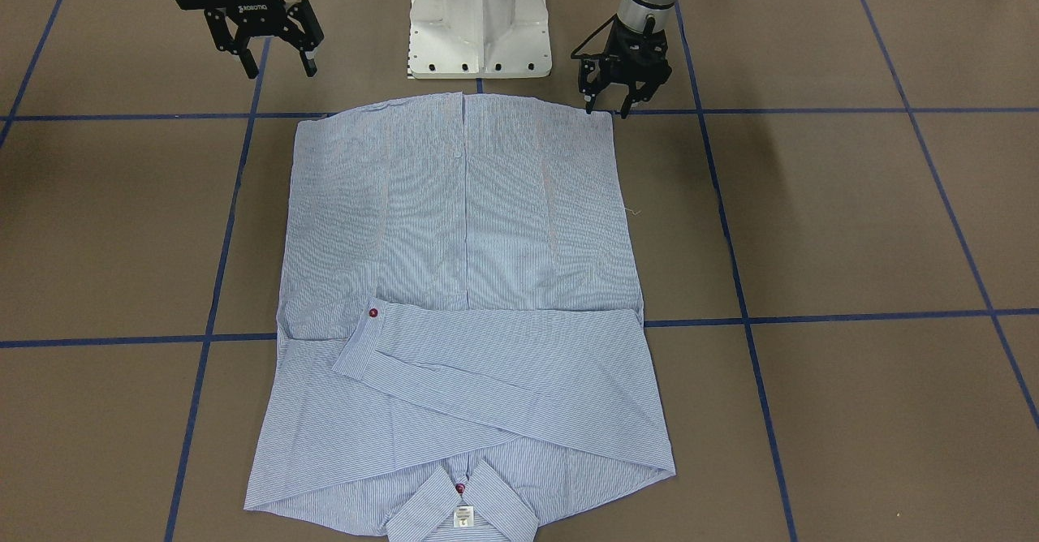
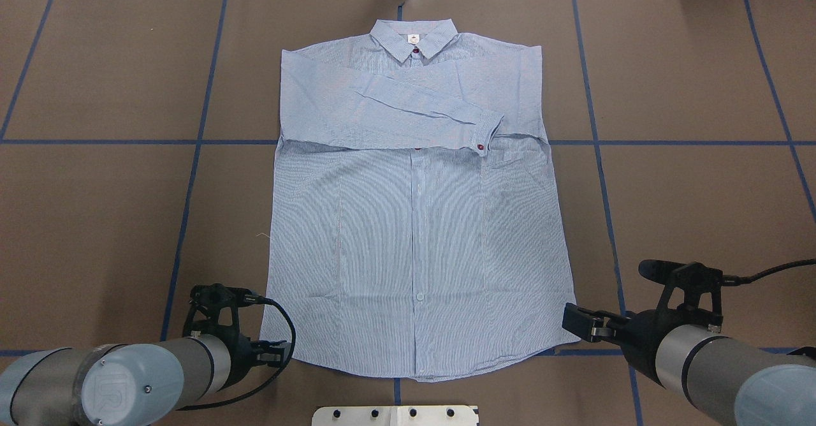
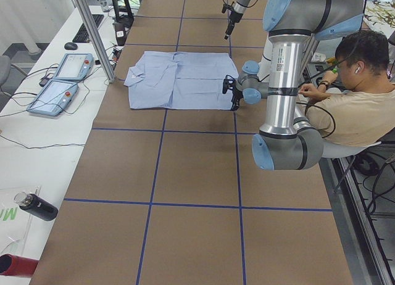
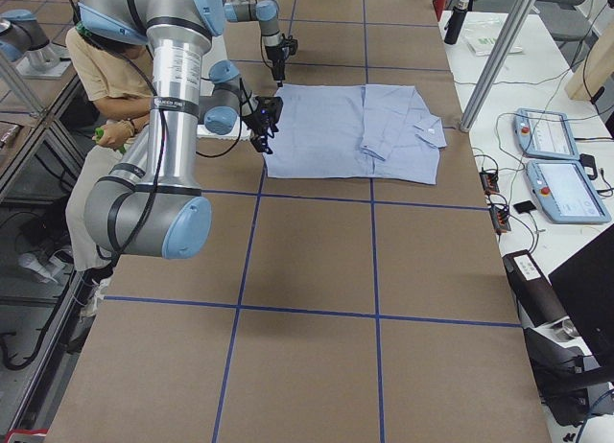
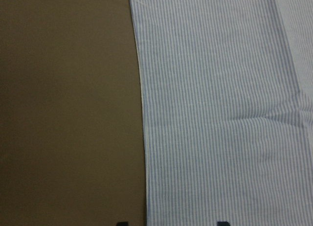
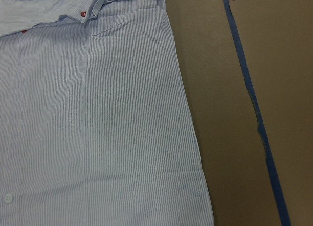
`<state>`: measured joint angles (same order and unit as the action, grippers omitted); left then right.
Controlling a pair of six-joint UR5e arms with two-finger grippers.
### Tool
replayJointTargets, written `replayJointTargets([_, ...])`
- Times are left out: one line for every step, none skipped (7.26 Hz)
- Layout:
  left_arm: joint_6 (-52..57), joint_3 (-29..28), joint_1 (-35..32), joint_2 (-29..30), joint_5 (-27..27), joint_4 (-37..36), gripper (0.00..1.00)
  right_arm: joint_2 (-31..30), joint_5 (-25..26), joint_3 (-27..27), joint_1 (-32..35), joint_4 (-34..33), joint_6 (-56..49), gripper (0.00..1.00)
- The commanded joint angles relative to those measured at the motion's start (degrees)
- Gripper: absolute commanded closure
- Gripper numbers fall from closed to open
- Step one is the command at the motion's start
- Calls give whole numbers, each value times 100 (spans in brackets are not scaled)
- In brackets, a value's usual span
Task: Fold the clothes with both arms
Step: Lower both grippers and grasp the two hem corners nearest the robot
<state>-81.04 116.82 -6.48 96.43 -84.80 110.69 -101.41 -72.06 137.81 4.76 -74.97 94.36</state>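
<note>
The light blue striped shirt [image 2: 414,222] lies flat, front up, collar [image 2: 414,38] at the far side, both sleeves folded across the chest, a red cuff button [image 2: 480,148] showing. My left gripper [image 1: 605,108] is open, low at the hem's corner on my left; in the left wrist view its fingertips [image 5: 222,223] straddle the shirt's side edge [image 5: 142,113]. My right gripper [image 1: 281,70] is open and empty, raised just outside the other hem corner [image 2: 574,337]. The right wrist view shows the shirt's side edge [image 6: 190,138] and chest pocket, no fingers.
The white pedestal base [image 1: 479,23] stands just behind the hem. Blue tape lines [image 2: 191,177] grid the brown table. A seated person [image 3: 355,94] is behind the robot. Two control pendants [image 3: 62,81] and a metal post [image 3: 92,32] are past the collar end.
</note>
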Motion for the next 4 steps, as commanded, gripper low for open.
replayJointTargets([0, -141, 42, 130, -1, -39, 33, -10, 8, 0, -10, 0, 12, 0])
replayJointTargets([0, -203, 42, 183, -10, -39, 36, -10, 8, 0, -10, 0, 12, 0])
replayJointTargets([9, -203, 33, 210, -19, -39, 38, -10, 8, 0, -10, 0, 12, 0])
replayJointTargets([9, -212, 33, 210, -27, -39, 47, -10, 8, 0, -10, 0, 12, 0])
